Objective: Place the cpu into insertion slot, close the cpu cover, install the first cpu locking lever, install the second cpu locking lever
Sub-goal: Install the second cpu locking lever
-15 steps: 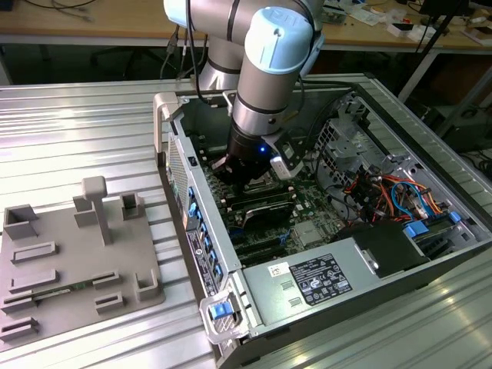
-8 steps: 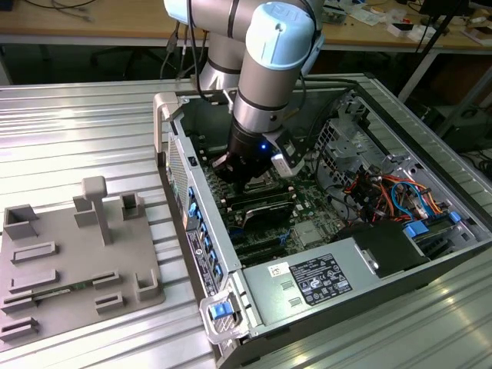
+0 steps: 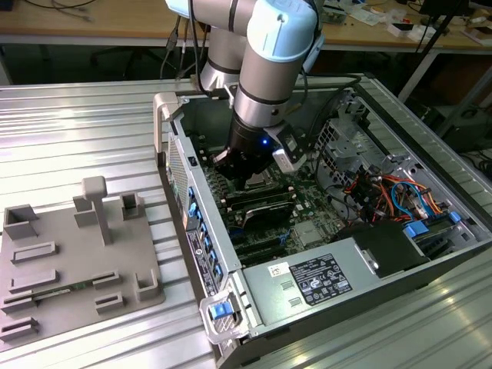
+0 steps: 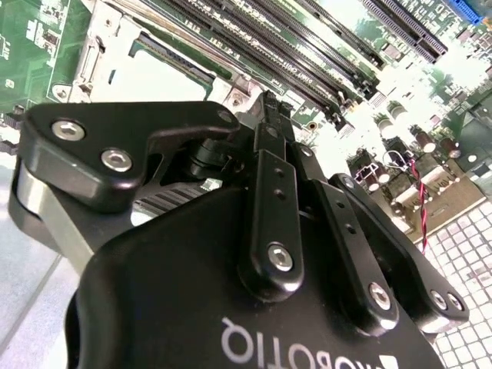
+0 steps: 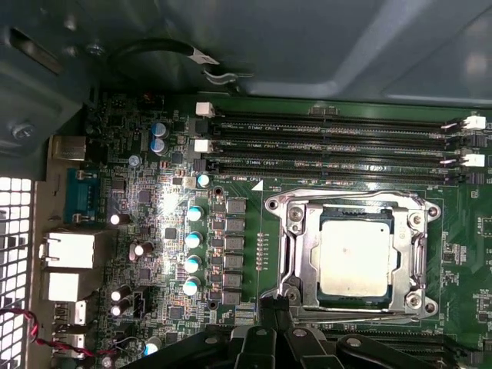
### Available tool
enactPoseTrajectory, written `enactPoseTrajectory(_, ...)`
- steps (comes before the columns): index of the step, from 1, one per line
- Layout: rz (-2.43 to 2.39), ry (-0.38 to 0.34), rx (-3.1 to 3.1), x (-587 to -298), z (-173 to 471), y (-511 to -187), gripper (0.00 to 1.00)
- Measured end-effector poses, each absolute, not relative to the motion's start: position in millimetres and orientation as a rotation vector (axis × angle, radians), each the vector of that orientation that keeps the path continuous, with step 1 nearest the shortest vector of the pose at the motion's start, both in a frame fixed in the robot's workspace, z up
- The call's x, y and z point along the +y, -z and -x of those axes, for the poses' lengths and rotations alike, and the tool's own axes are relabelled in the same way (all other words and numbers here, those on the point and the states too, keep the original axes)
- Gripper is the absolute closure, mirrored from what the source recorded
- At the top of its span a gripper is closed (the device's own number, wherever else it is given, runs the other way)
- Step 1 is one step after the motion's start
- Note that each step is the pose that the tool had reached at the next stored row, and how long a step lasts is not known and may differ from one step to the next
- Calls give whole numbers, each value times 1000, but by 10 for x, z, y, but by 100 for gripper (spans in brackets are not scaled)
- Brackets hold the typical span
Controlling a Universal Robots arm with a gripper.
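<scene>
The pincer (image 5: 270, 311), fingers pressed together with nothing between them, sits low at the socket's edge, its tips by a lever (image 5: 346, 314). Just beyond, the cpu (image 5: 356, 259) lies in the slot (image 5: 296, 254) under the closed cover (image 5: 421, 254), inside the case (image 3: 369, 92).

Gripper (image 4: 267, 104) body: white logo lettering, seen upside down. Grey box (image 3: 269, 307) at near edge of case (image 3: 196, 231): white label (image 3: 319, 280) w/ dense print, too small to read. Board (image 5: 254, 254): tiny white markings by mem slots (image 5: 330, 142), illegible.

Grey fixture tray (image 3: 77, 261) — memory slots (image 5: 330, 142)
</scene>
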State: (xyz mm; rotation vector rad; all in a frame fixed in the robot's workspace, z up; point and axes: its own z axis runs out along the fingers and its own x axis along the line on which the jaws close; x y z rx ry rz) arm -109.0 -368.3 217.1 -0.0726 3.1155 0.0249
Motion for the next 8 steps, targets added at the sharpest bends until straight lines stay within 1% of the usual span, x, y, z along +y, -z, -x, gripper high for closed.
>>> enactPoseTrajectory(8, 73, -26, 3116, -3684, 1090, -2172, 89)
